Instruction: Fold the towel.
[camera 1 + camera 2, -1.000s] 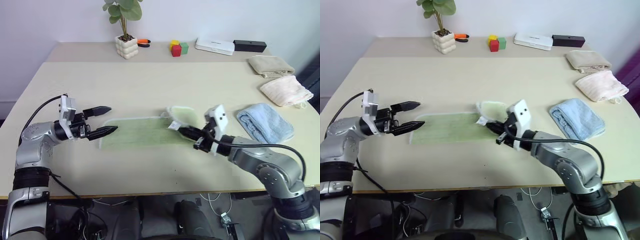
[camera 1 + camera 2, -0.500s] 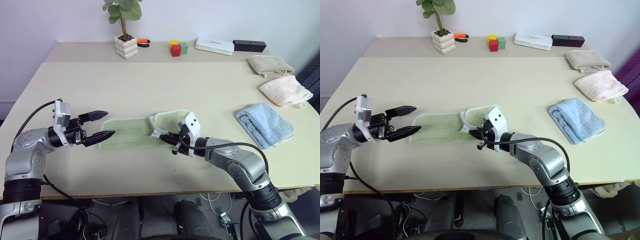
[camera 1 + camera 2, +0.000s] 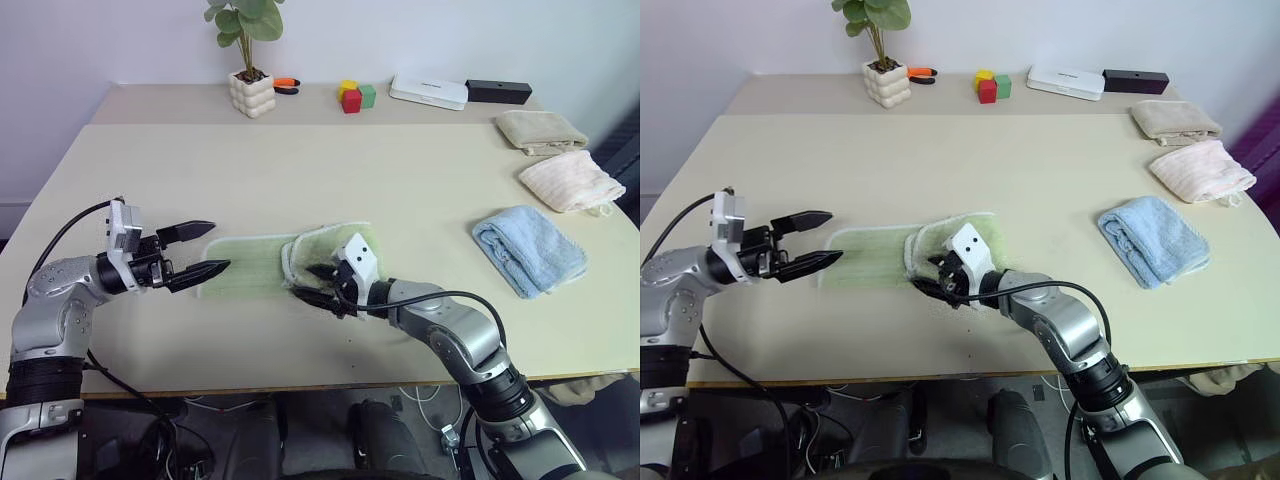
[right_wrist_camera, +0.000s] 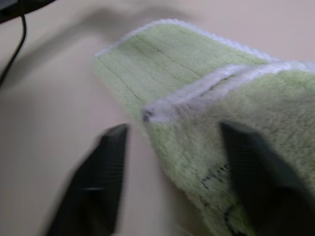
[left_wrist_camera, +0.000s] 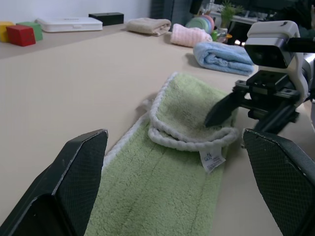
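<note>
The green towel (image 3: 262,264) lies on the table (image 3: 300,170), its right end folded back over itself. The right gripper (image 3: 318,285) rests at that fold, fingers parted. The left gripper (image 3: 205,248) hovers open beside the towel's left end.

Beige table (image 3: 300,170) bears green towel (image 3: 250,268), plant pot (image 3: 252,93).

Beige table (image 3: 300,160), pale wall (image 3: 120,40) behind.
</note>
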